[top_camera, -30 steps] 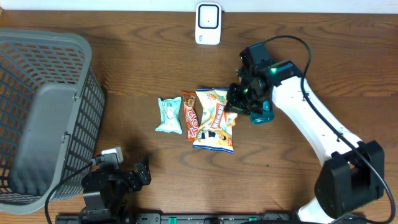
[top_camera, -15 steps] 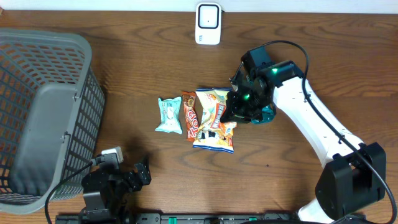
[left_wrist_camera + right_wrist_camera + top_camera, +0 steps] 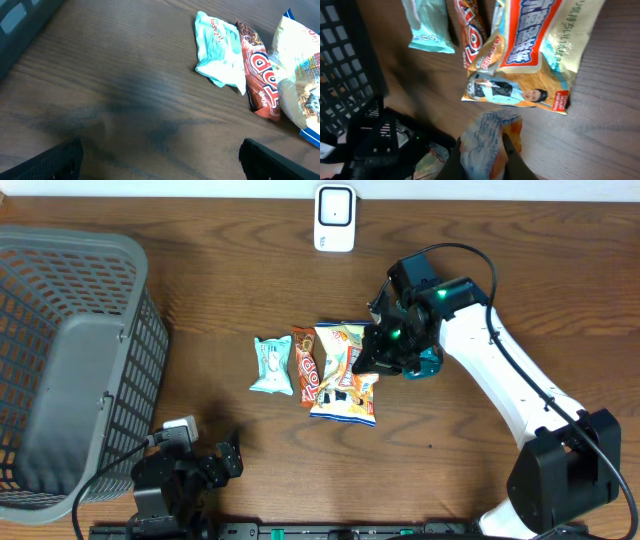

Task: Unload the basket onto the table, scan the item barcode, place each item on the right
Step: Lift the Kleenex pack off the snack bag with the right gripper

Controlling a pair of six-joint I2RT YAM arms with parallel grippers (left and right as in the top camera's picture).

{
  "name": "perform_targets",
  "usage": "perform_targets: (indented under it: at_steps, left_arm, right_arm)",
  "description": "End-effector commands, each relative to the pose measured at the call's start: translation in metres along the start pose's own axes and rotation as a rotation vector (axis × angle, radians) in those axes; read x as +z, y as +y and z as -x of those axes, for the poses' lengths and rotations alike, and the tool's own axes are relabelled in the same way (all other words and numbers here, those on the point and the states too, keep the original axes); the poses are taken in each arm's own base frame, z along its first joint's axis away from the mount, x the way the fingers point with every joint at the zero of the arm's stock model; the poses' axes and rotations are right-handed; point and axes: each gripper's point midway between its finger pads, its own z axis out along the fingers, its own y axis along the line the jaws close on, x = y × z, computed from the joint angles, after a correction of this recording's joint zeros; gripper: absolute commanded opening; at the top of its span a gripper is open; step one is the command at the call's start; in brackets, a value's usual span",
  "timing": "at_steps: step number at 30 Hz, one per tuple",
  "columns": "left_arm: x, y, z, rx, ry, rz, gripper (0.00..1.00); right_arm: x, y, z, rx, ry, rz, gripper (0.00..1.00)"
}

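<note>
Snack packet [image 3: 489, 137], the small crinkled orange-and-white one, is pinched between the 2 fingers of my right gripper [image 3: 482, 152]. They are closed tight on its near end, so the rest pokes out ahead of the tips. It sits at the near right corner of the pile, and it is clear of the table [image 3: 480, 240].

Working down by size, the grey basket [image 3: 148, 350] fills the left side, well apart from all this. The right arm [image 3: 500, 370] reaches in from the near right. Under its gripper lies the big orange-and-white bag [image 3: 335, 395], long axis running away from me. The red bar [image 3: 307, 367] touches the bag's left edge and the teal pack [image 3: 271, 365] lies just beside that.

The white scanner [image 3: 334, 218] stands at the far edge, ahead of the held packet and a little to its left, well apart from it. My left gripper [image 3: 160, 167] sits near the front edge by the basket, fingers spread wide on nothing, so the right arm is plainly the nearer of the 2. I judge the carry goes toward the front edge. I cannot see which face bears the barcode.
</note>
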Motion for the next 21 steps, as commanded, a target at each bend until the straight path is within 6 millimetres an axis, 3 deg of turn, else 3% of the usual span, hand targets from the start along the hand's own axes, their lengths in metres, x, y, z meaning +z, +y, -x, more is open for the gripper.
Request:
perform_targets:
  at_steps: [1, 7, 10, 17, 21]
  left_arm:
    - [-0.001, 0.005, -0.017, -0.02, 0.068, 0.021, 0.98]
    - [-0.001, 0.005, -0.017, -0.02, 0.068, 0.021, 0.98]
    - [-0.001, 0.005, -0.017, -0.02, 0.068, 0.021, 0.98]
    - [-0.001, 0.005, -0.017, -0.02, 0.068, 0.021, 0.98]
    - [-0.001, 0.005, -0.017, -0.02, 0.068, 0.021, 0.98]
  right_arm:
    - [-0.012, 0.021, -0.005, 0.001, 0.017, 0.104, 0.01]
    - [-0.029, 0.06, -0.055, 0.065, 0.263, 0.368, 0.02]
    - [-0.04, 0.069, -0.072, 0.151, 0.356, 0.431, 0.02]
    - [-0.06, 0.067, -0.09, 0.511, 0.512, 0.422, 0.02]
    - [-0.062, 0.064, -0.088, 0.54, 0.512, 0.423, 0.02]
